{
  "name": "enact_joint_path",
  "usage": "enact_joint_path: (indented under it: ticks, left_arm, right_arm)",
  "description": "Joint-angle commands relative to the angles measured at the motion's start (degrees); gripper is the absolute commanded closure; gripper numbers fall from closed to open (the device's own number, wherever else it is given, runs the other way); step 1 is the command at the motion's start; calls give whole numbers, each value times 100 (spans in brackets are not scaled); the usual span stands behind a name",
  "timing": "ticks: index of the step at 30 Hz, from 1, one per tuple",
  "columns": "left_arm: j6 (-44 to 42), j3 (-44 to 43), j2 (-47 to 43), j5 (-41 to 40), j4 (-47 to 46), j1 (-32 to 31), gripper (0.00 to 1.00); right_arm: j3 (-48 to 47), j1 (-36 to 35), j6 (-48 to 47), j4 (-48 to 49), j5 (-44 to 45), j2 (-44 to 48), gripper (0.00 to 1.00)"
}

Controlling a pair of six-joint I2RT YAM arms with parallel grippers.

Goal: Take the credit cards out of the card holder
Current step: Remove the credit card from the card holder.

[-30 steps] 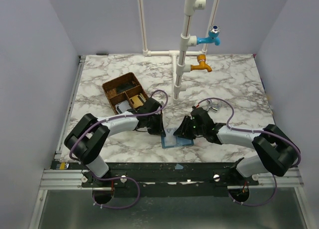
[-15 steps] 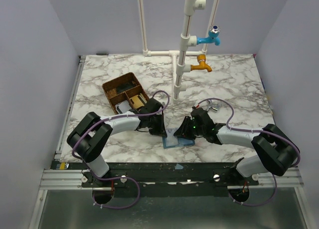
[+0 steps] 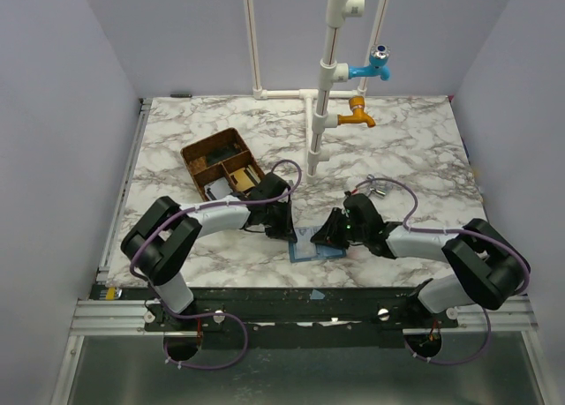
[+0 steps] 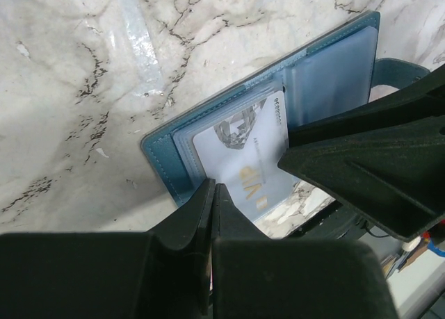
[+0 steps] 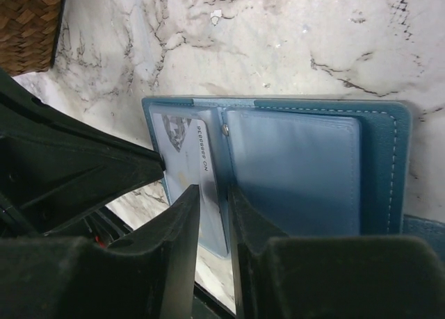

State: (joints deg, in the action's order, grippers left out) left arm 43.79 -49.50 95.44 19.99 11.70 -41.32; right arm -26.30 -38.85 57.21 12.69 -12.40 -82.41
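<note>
Lying open and flat on the marble bench (image 3: 415,149), the blue card holder (image 3: 314,250) shows one pale credit card (image 4: 243,167) tucked in a clear pocket.

The card looks thin, stiff, light and slick, likely best taken by whatever edge stands clear of the plastic and slid out flat; the holder looks soft and light enough to drag along unless pinned. At the holder's left edge the left gripper (image 4: 212,190) is fully closed and empty, its tips at the rim by the card. Over the holder's card side, the right gripper (image 5: 212,194) has its jaws a narrow slit apart, with nothing clamped. Behind and left of the holder, well apart, a brown divided tray (image 3: 212,141) holds small pale and tan items, too small to name.
</note>
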Motion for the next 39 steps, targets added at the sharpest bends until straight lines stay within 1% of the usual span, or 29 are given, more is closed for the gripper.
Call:
enact_joint_path:
  ticks: [1, 8, 18, 24, 27, 39]
  left_arm:
    - [-35, -60, 215, -92, 122, -43, 100]
    - [-40, -112, 231, -76, 170, -78, 100]
    - [-34, -201, 308, -72, 196, -170, 100]
    - [-37, -201, 356, -212, 356, -158, 100]
    - [-66, -193, 357, -301, 435, -124, 100]
    - [-40, -149, 416, -583, 701, 81, 100]
  right_arm:
    - [271, 126, 153, 448, -373, -15, 76]
    - [354, 159, 255, 844, -594, -114, 81]
    - [460, 159, 363, 1146, -683, -252, 83]
    - [519, 193, 389, 1183, -672, -259, 91]
    - [590, 258, 387, 1183, -639, -207, 93]
    - [732, 387, 370, 1166, -567, -106, 94]
